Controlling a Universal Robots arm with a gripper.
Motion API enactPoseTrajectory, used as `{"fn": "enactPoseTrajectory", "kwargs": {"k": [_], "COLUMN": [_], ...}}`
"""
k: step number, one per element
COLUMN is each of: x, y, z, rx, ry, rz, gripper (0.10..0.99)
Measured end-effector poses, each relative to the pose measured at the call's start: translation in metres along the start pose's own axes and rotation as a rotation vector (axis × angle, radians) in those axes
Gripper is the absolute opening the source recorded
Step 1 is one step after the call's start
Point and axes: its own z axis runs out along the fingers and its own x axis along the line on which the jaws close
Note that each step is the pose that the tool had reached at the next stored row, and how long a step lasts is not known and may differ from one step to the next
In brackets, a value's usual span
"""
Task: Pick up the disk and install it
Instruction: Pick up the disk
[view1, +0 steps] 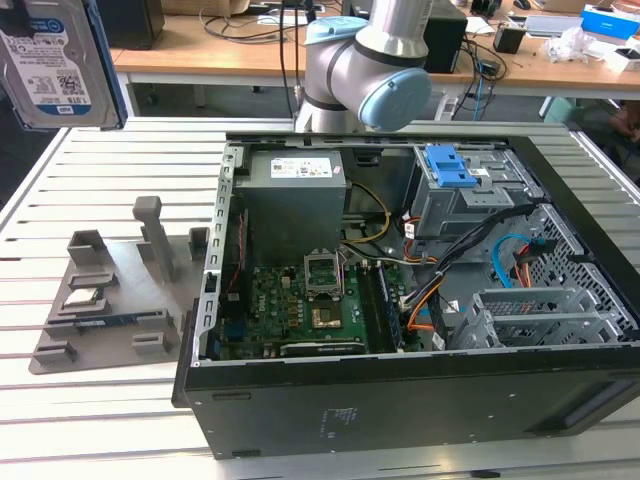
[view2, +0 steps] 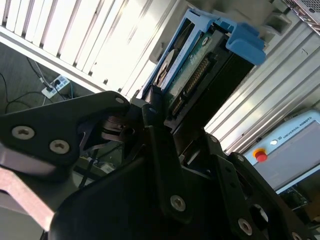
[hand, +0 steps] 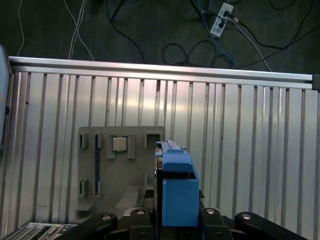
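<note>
The pincer (view2: 172, 112) is clamped on the disk (view2: 200, 65), which it holds in the air, clear of the surface. In the exterior view the disk (view1: 55, 60) hangs at the exterior view's left, label facing the camera. Under it in the first wrist view lies a grey holder tray (hand: 120, 180) with a processor chip (hand: 119, 144), on the slatted aluminium surface (hand: 250, 125). Beyond the tray, toward the exterior view's right, the open computer case (view1: 400, 400) lies on its side.

Silver arm (view1: 340, 65) with pale blue joint caps, upright at the far edge of the exterior view, its thick joints stacked close together. Black gripper (view2: 162, 107) in the second wrist view, clamped from both sides on one end of the disk (view2: 200, 65). Disk held edge-on, jutting straight out beyond the fingers (view2: 95, 112).
</note>
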Motion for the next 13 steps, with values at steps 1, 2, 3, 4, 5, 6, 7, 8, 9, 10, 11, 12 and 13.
{"fn": "enactPoseTrajectory", "kwargs": {"k": [1,2,3,4,5,6,7,8,9,10,11,12,13], "x": [-0.0002,-0.0004,-0.0006,-0.0008,-0.0009,-0.0012,-0.0014,-0.0015,-0.0016,-0.0018,-0.0019,-0.0020,-0.0020], "y": [0.0002,0.0002,0.0003,0.0004,0.0005,0.0006,0.0006,0.0007,0.0008,0.0009,0.0010,0.0011,0.0012], "z": [-0.0036,-0.0057,-0.0088,-0.0117,-0.0137,-0.0178,-0.0207,-0.0228,-0.0262,-0.0295,-0.0316,-0.0338,-0.0363], "rx": [0.000,-0.001,-0.001,-0.001,-0.001,-0.002,-0.002,-0.003,-0.003,-0.003,-0.004,-0.004,-0.004], "ry": [0.0000,0.0000,0.0000,-0.0001,-0.0001,-0.0001,-0.0001,-0.0001,-0.0001,-0.0001,-0.0001,-0.0001,-0.0001], "rz": [0.000,0.000,0.000,0.000,0.000,0.000,0.000,0.000,0.000,0.000,0.000,0.000,0.000], "gripper": [0.369,0.369,0.369,0.369,0.369,0.369,0.369,0.369,0.369,0.369,0.369,0.369,0.369]}}
